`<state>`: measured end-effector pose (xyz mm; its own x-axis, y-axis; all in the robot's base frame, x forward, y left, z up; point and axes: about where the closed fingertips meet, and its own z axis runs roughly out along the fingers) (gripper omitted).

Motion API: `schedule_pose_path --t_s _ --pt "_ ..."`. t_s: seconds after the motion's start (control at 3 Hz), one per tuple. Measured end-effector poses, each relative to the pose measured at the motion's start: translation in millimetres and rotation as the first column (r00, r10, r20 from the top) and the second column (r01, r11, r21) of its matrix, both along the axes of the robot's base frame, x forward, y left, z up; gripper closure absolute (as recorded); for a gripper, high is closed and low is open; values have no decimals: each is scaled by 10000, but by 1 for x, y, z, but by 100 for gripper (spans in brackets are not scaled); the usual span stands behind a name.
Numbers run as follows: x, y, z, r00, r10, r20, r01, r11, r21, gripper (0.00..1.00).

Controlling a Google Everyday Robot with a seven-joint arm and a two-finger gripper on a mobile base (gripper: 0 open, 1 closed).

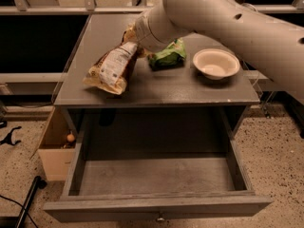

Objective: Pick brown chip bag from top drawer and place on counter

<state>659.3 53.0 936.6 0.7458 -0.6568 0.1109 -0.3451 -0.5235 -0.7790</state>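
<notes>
The brown chip bag (112, 68) hangs tilted over the left front part of the counter (161, 87), white label up, with its lower end at or just above the surface. My gripper (133, 39) is at the bag's upper yellow end, mostly hidden behind my white wrist, and is shut on that end. The top drawer (156, 207) is pulled fully open below the counter, and its inside is bare.
A small green bag (167, 56) lies on the counter just right of the chip bag. A white bowl (216, 64) stands at the counter's right. A cardboard box (53, 148) sits on the floor left of the drawer. Black cables lie on the floor at far left.
</notes>
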Motion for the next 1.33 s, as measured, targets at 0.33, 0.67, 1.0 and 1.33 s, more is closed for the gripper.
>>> schedule_pose_path --t_s 0.33,0.67,1.0,1.33 --pt "17 14 -28 9988 111 -475 -75 9972 751 100" --pt "23 21 -46 9962 178 -847 -79 9933 1152 100" --pt "23 21 -47 9961 182 -862 -81 9933 1155 73" --pt "23 21 -47 9961 182 -863 -82 9933 1155 50"
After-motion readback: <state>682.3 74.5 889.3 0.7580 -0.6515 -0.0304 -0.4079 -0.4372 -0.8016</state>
